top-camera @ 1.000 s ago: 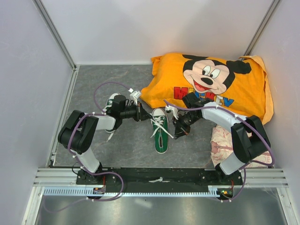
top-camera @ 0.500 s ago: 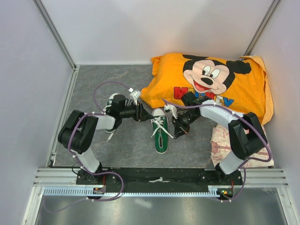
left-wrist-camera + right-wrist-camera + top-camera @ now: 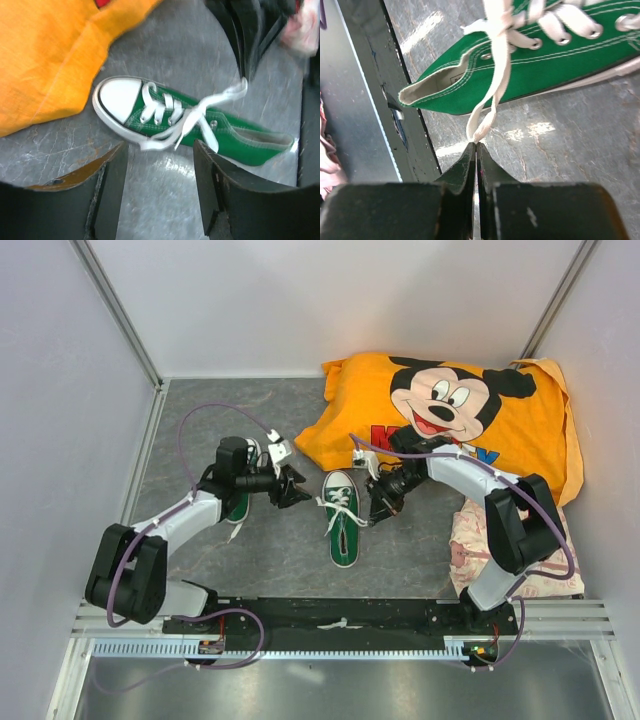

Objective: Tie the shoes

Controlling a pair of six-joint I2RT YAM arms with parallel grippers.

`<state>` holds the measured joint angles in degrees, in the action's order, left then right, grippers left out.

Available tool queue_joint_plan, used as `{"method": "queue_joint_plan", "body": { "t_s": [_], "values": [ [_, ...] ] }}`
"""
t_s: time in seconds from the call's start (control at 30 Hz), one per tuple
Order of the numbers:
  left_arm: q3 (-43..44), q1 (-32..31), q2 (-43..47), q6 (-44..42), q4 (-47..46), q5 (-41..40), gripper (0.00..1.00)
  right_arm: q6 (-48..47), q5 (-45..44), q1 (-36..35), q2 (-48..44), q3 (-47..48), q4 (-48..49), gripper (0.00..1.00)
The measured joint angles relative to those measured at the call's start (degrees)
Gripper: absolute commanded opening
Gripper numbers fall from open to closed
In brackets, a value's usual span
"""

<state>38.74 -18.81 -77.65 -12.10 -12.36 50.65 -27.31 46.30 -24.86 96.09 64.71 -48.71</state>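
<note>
One green shoe (image 3: 342,520) lies in the middle of the grey floor with its white toe cap pointing away from the arm bases; it also shows in the left wrist view as a shoe (image 3: 200,122) seen from a slant. Its white laces (image 3: 338,502) are crossed and loose. My left gripper (image 3: 293,490) hangs just left of the toe, open and empty, fingers (image 3: 112,185) wide apart. My right gripper (image 3: 477,145) is shut on a loop of lace (image 3: 492,85) beside the shoe's heel opening. A second green shoe (image 3: 239,508) lies mostly hidden under my left forearm.
An orange Mickey Mouse cloth (image 3: 450,420) fills the back right and reaches close to the shoe's toe. A pink cloth (image 3: 470,545) lies at the right by the right arm's base. Pale walls close in the floor on three sides.
My left gripper has opened, let go of the lace and drawn back to the left, the arm swinging outward. My right gripper has shifted slightly and still pinches its lace.
</note>
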Motion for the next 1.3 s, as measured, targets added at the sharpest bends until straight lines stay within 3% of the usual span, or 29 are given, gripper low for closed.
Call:
{"method": "queue_joint_plan", "body": {
  "t_s": [0.23,0.47,0.6,0.73,0.8,0.93,1.3],
  "values": [
    [2.51,-4.70,-2.75,-25.49,9.31,0.55,0.60,2.47,1.88,2.60,2.36,1.05,-0.07,0.06],
    [4.07,-10.36,-7.02,-38.51,11.08,0.00,0.56,4.24,3.56,2.67,3.65,2.12,-0.04,0.11],
    [5.01,-11.72,-8.66,-41.48,11.87,-1.22,0.45,4.61,4.09,3.02,3.78,2.36,-0.11,0.22],
    [6.01,-12.48,-10.34,-43.10,12.04,-2.73,0.16,3.41,4.26,3.13,3.78,2.60,-1.46,0.36],
    [6.01,-12.57,-10.49,-43.98,12.24,-3.19,0.09,2.34,4.24,3.13,3.82,3.04,-2.99,0.41],
    [5.90,-12.57,-10.36,-45.24,12.26,-4.07,0.02,-0.57,4.39,3.30,4.39,5.46,-6.93,0.42],
    [1.68,-12.55,-4.33,-49.99,12.41,-4.04,0.02,-1.11,5.95,5.33,10.47,12.72,-9.51,0.40]
  ]
}}
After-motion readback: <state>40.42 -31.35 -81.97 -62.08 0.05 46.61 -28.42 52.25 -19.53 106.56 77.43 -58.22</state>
